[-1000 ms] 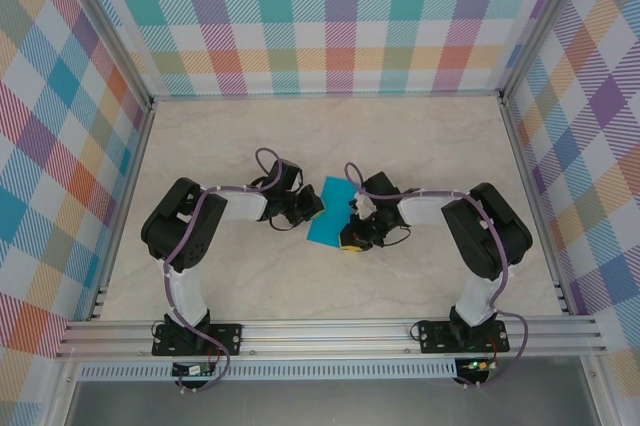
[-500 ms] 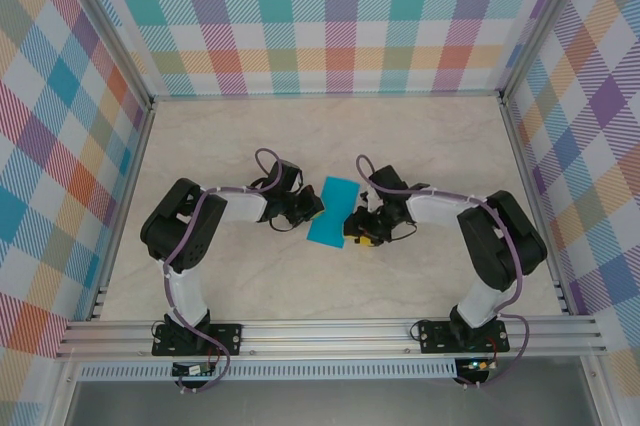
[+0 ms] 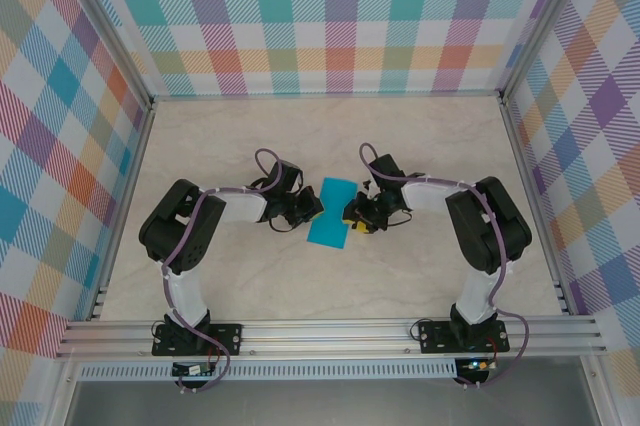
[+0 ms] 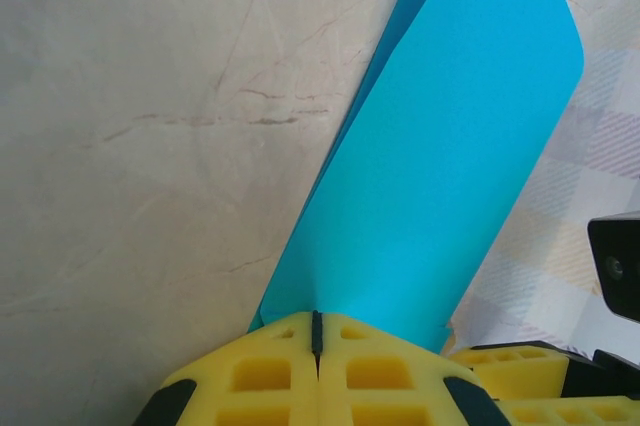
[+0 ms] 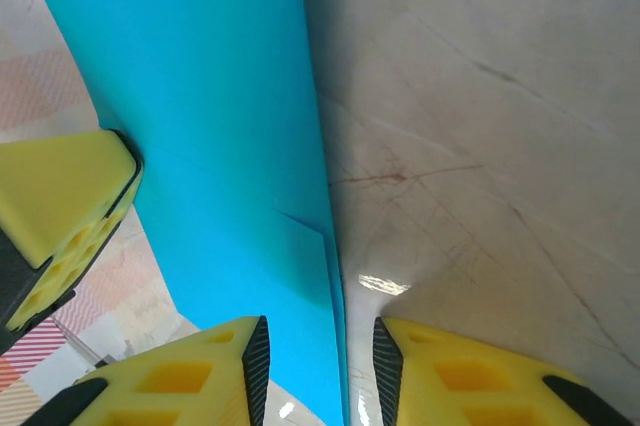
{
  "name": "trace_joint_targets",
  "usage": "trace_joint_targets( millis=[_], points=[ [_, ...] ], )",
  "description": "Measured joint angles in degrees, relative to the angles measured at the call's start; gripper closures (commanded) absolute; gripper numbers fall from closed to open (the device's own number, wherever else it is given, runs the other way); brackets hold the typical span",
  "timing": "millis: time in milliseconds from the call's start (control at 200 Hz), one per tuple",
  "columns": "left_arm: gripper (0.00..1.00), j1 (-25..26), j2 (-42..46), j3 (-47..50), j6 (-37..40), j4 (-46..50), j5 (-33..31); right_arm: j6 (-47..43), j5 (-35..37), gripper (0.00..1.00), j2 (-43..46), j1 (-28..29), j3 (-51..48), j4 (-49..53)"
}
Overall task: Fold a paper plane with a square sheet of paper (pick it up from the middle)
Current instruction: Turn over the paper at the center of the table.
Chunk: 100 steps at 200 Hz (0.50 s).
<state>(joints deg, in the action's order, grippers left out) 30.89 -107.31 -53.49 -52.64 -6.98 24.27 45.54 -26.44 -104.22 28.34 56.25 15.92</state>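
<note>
The teal-blue sheet of paper (image 3: 330, 214) lies mid-table, folded double into a narrow rectangle. My left gripper (image 3: 312, 208) is shut on its left long edge. In the left wrist view the yellow fingers (image 4: 260, 371) meet with the paper (image 4: 440, 166) coming out from between them. My right gripper (image 3: 353, 216) stands at the opposite long edge. In the right wrist view it (image 5: 318, 366) is open, and the paper's (image 5: 220, 116) layered edge runs between the two pads without being pinched. A left finger (image 5: 70, 211) shows at the paper's far side.
The pale marbled table (image 3: 420, 146) is bounded by aluminium rails and checked walls (image 3: 330, 16). Both arms bend inward from their bases at the near rail (image 3: 330, 331). The right gripper's fingers (image 4: 510, 376) sit close beside the left one's.
My right gripper has opened and slid a little farther from the near rail along the paper's right edge, its elbow swinging. The left gripper and the paper have stayed put.
</note>
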Motion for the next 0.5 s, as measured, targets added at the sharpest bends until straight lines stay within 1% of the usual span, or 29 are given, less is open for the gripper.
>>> trace_joint_targets(
  millis=[165,280,500],
  points=[
    [1.00,0.00,0.59,0.02,-0.02,1.49,-0.35,0.76,-0.52,0.68,-0.26,-0.02,0.00,-0.90],
    [1.00,0.00,0.83,0.07,-0.02,2.12,-0.42,0.81,-0.85,0.66,-0.94,0.20,0.17,-2.84],
    [1.00,0.07,1.03,0.13,0.00,2.47,-0.70,1.51,-2.12,0.65,-1.88,0.09,1.11,-2.56]
  ],
)
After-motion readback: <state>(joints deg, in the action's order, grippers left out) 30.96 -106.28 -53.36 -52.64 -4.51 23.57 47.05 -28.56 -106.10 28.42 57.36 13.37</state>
